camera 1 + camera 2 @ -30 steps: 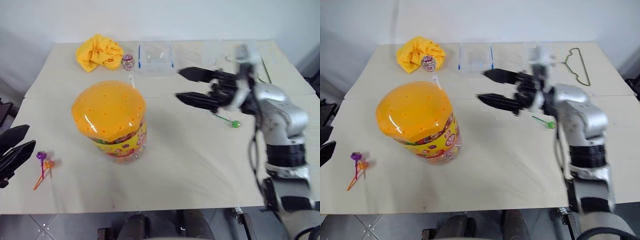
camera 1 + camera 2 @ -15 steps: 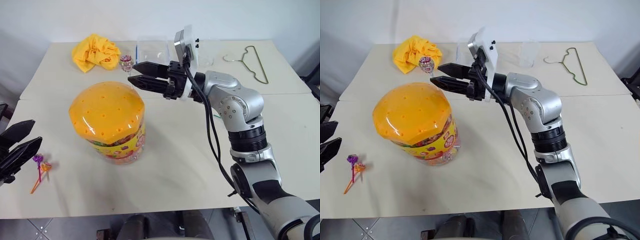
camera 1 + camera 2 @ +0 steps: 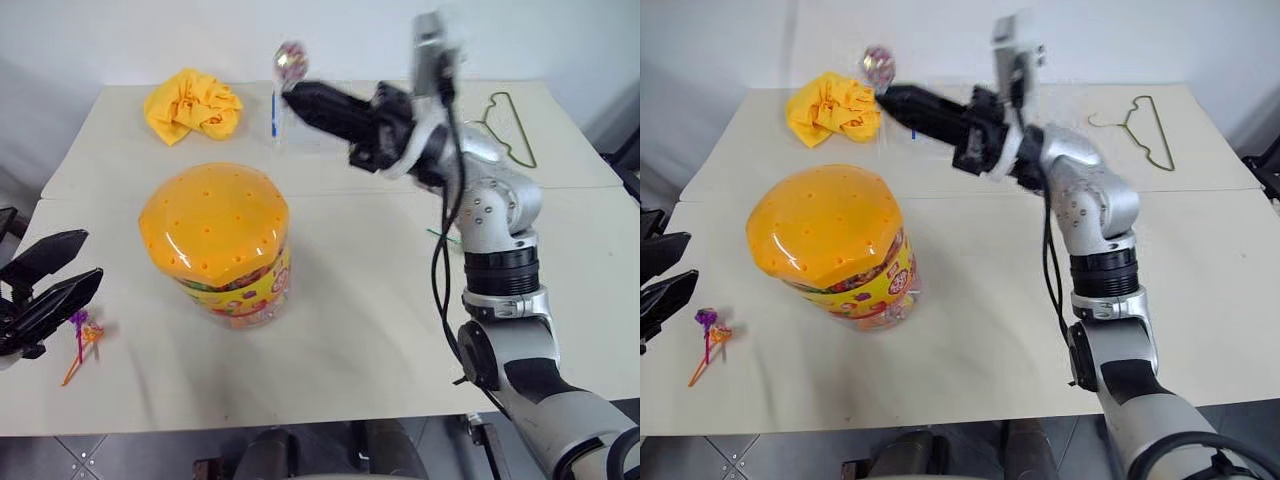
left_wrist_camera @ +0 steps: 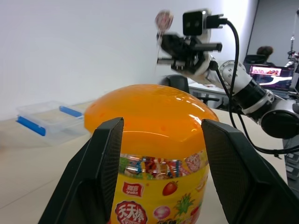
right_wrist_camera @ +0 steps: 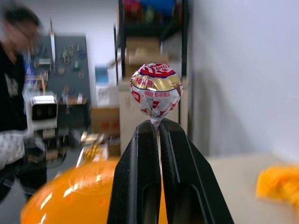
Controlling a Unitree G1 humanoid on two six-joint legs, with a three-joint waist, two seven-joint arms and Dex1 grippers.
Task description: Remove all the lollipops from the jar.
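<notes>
A pale beige table (image 3: 400,330) is seen from above, its top crossed by a straight seam running from side to side. Behind it a plain white wall (image 3: 130,40) is met by the table's far edge. Below the near edge, grey floor tiles (image 3: 110,458) are visible. In the right wrist view, a dark metal shelving rack (image 5: 152,28) is shown loaded with cardboard boxes (image 5: 140,49), and a blurred person in dark clothing (image 5: 16,70) is placed beside it. In the left wrist view, a lit monitor (image 4: 270,72) is seen below a seated person's head (image 4: 264,51).
</notes>
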